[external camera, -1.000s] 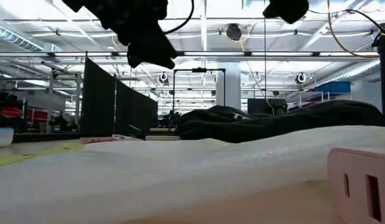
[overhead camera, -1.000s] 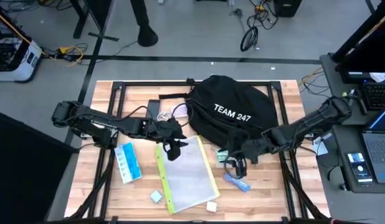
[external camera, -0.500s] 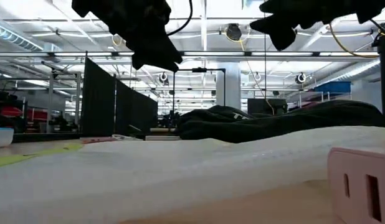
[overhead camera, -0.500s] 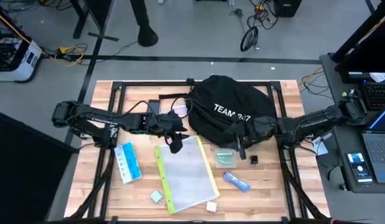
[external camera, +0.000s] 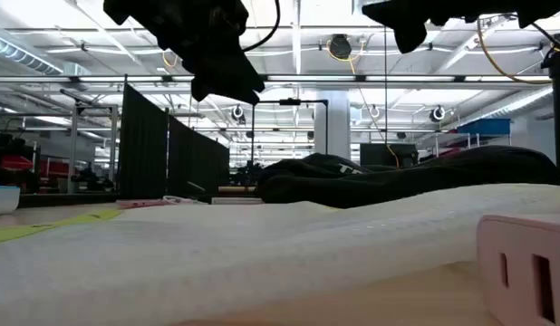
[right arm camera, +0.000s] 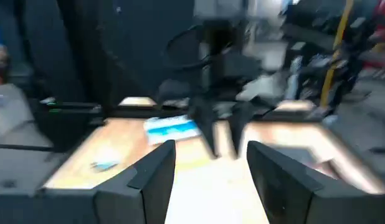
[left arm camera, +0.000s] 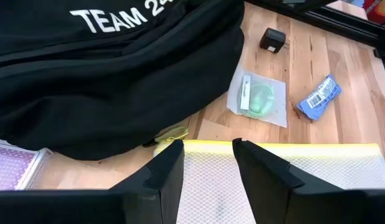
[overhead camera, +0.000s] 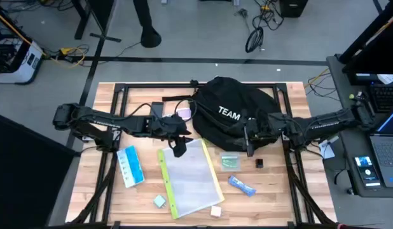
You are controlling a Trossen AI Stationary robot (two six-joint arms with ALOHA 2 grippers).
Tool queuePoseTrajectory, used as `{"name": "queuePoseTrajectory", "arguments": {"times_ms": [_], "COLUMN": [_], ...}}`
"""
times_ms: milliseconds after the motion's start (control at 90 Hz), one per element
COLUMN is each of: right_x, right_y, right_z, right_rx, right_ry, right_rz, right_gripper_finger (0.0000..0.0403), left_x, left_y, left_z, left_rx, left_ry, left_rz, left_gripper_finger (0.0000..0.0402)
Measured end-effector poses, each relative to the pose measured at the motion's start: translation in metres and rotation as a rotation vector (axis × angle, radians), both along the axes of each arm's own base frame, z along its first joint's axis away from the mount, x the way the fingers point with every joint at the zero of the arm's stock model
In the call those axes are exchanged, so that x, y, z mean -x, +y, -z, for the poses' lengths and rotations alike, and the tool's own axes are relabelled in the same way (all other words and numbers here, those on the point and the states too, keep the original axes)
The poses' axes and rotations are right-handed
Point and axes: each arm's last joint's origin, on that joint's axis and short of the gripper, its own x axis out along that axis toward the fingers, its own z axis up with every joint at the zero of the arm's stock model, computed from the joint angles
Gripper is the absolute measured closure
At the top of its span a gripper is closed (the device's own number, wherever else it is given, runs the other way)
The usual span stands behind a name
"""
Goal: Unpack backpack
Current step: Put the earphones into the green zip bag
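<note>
Wooden slats of the bench [overhead camera: 273,197] carry everything, with grey floor around it. At the far left of the spread lies a blue packet [overhead camera: 130,166], well away from both sets of fingers. Next comes the left gripper [overhead camera: 178,147], hanging over the back end of a clear mesh pouch [overhead camera: 189,178]; its fingers [left arm camera: 164,171] stand a narrow way apart with nothing between them. Just beyond those fingers sits the backpack [overhead camera: 231,114], black and rounded with white lettering, at the back middle of the bench. The right gripper [overhead camera: 250,138] hovers over the front right part of the backpack; its fingers [right arm camera: 154,168] are parted and empty. Beside and below the right fingers, on bare wood, lie a clear bag with something green inside [overhead camera: 229,161], a small black block [overhead camera: 259,163] and a blue wrapper [overhead camera: 241,186]. Two small pale pieces [overhead camera: 159,201] rest near the front edge.
</note>
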Motion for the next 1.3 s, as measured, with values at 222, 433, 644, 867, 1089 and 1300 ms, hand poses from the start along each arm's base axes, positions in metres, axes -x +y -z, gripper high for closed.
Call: {"name": "queuePoseTrajectory", "arguments": {"times_ms": [222,433,644,867,1089,1300], "right_x": [0.000,0.000,-0.001,-0.001,-0.001,-0.002], "right_y": [0.000,0.000,-0.006,-0.006,-0.006,-0.007], "right_z": [0.003,0.006,-0.004,-0.004,-0.004,-0.004], "right_rx": [0.021,-0.077,-0.212,-0.231,-0.232,-0.213], "right_ry": [0.034,0.055,-0.033,-0.035,-0.035,-0.036], "right_rz": [-0.007,0.004,0.038,0.040,0.039,0.045], "right_gripper_finger": [0.0216,0.0216,0.0216,0.0216,0.0216,0.0216], "left_x": [0.000,0.000,0.000,0.000,0.000,0.000], "left_y": [0.000,0.000,0.000,0.000,0.000,0.000], "left_z": [0.000,0.000,0.000,0.000,0.000,0.000], "left_rx": [0.000,0.000,0.000,0.000,0.000,0.000], "left_ry": [0.001,0.001,0.001,0.000,0.000,0.000], "left_rz": [0.000,-0.001,0.000,0.000,-0.001,-0.001], "left_gripper_finger": [0.0268,0.0268,0.0268,0.0268,0.0268,0.0268]}}
